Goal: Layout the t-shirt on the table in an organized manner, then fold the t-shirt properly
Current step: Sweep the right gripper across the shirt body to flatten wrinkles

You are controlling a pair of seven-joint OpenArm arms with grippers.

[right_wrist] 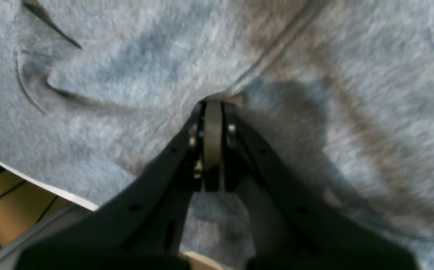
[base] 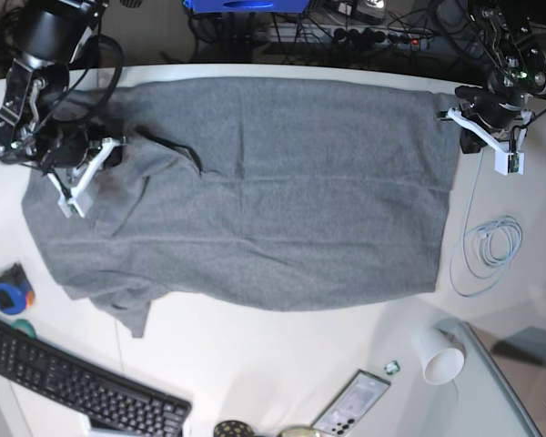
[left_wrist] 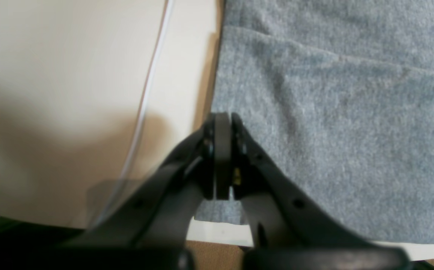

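T-shirt: the grey t-shirt [base: 273,191] lies spread wide across the white counter [base: 282,364], mostly flat, with creases and a bunched sleeve at the base view's left end.
Left gripper: the left gripper [left_wrist: 222,116] sits at the t-shirt's straight edge, at the base view's right end; its jaws are pressed together, and whether cloth is pinched between them cannot be told.
Right gripper: the right gripper [right_wrist: 213,103] is over the t-shirt's wrinkled end, jaws together, tips at a seam fold; a grip on the cloth cannot be confirmed.
Near the t-shirt: a coiled white cable [base: 487,250] lies just beside its right edge; a white cup [base: 441,357] and a phone [base: 355,401] lie below it; a black keyboard [base: 73,382] sits below its left corner.
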